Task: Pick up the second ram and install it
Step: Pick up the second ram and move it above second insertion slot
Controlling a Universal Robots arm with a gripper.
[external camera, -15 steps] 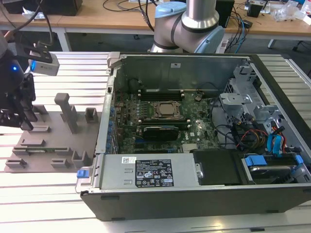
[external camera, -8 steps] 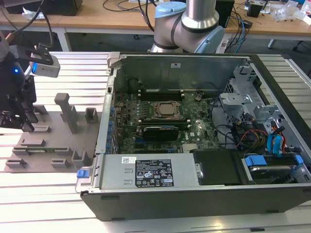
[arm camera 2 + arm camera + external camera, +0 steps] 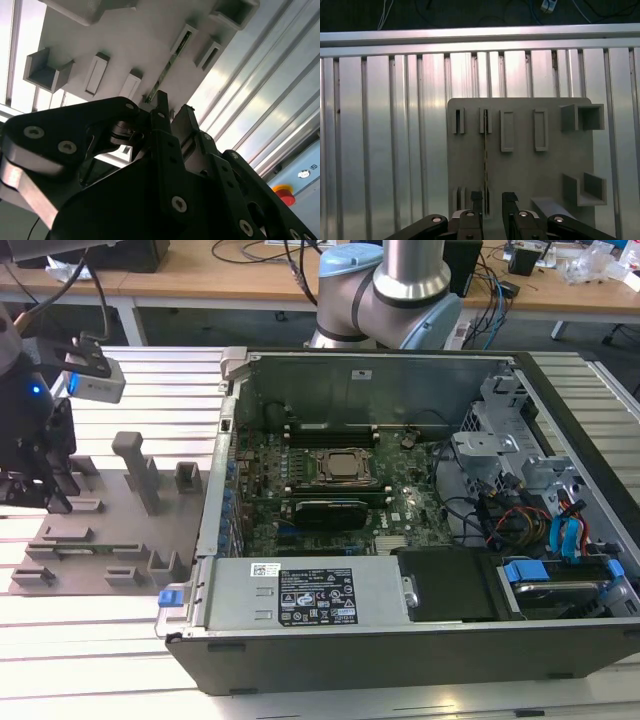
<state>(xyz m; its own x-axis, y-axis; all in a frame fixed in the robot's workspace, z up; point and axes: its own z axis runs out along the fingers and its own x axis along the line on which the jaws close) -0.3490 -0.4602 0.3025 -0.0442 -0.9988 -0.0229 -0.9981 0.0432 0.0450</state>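
Above the grey holder plate (image 3: 520,165), the hand (image 3: 493,200) hangs, fingers (image 3: 477,201) apart, over the edge-on second ram (image 3: 485,150) beside raised blocks (image 3: 507,131).

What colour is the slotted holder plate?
The holder plate is light grey, clearest in the first wrist view.
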